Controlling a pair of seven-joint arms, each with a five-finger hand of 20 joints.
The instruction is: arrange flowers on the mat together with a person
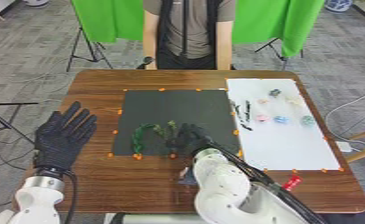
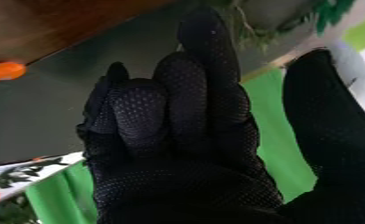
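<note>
My right hand (image 1: 185, 139) is at the lower right part of the dark mat (image 1: 174, 105), just right of a thin green stem (image 1: 172, 130). A curved green stem (image 1: 139, 137) lies farther left on this mat. In the right wrist view, my right hand (image 2: 183, 120) is mostly closed with the fingers bunched together; a thin stem (image 2: 249, 30) and green leaves (image 2: 332, 12) lie beyond the fingertips. My left hand (image 1: 61, 142) hovers open at the table's left side. Pink (image 1: 262, 118), blue (image 1: 281, 120) and teal (image 1: 307, 120) flowers lie on the white mat (image 1: 289, 147).
Dark green sprigs (image 1: 247, 111) lie along the white mat's left edge, and a dark flower (image 1: 274, 92) is near its far end. A red object (image 1: 292, 183) sits near the right front of the table (image 1: 98, 175). Orange markers (image 1: 162, 89) line the mats.
</note>
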